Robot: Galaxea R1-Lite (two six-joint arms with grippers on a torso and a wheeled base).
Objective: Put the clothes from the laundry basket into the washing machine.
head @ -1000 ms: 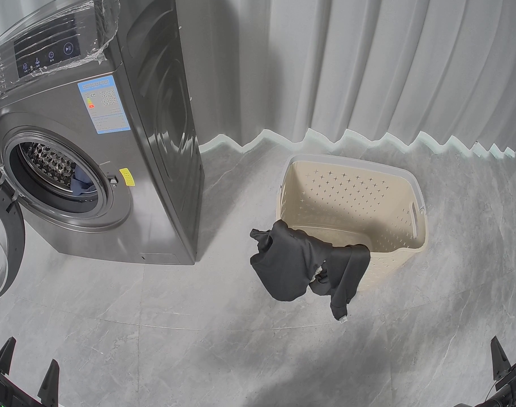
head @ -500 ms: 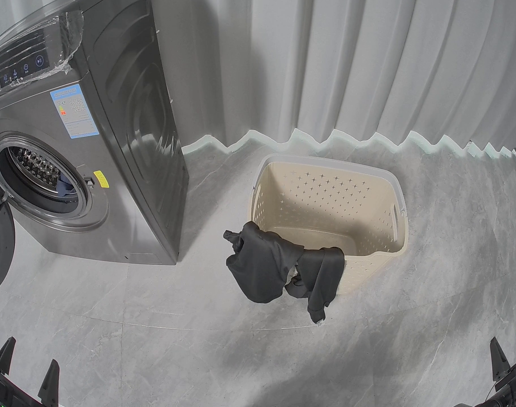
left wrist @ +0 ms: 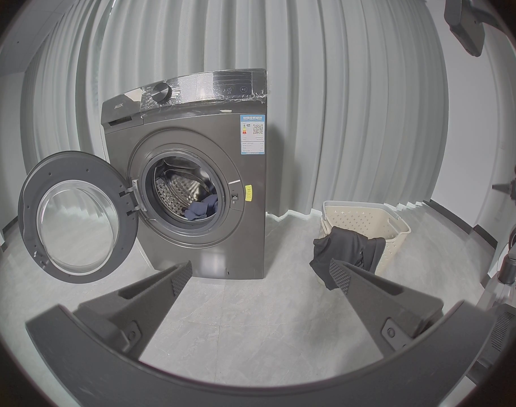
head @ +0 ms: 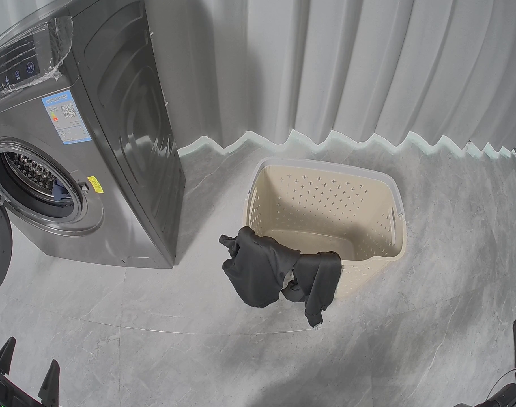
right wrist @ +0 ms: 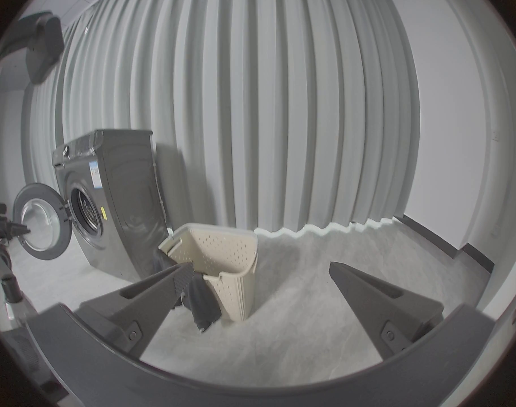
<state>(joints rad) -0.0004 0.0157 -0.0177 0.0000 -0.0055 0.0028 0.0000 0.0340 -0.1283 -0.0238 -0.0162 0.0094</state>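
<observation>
Pale grey pleated curtain (head: 354, 57) is the biggest thing we see, hanging across the whole back of the room down to a marbled grey floor (head: 184, 323). Next in size is the dark grey washing machine (head: 116, 142), standing at the left of the head view. Its round door (left wrist: 77, 216) is swung wide open, and we can look straight into the drum from the left wrist view. To the right of the machine, and apart from it, the beige laundry basket (head: 326, 166) stands upright on the floor, its walls perforated. A black garment (head: 266, 267) is draped over the basket's near rim, and most of it hangs down the outside wall, with one narrow end lowest. Inside the drum we make out a small blue cloth (left wrist: 201, 207) lying low at the front. Our left gripper (left wrist: 259, 267) has its fingers spread wide and holds nothing. Our right gripper (right wrist: 261, 267) is likewise released and bare, well apart from the basket
</observation>
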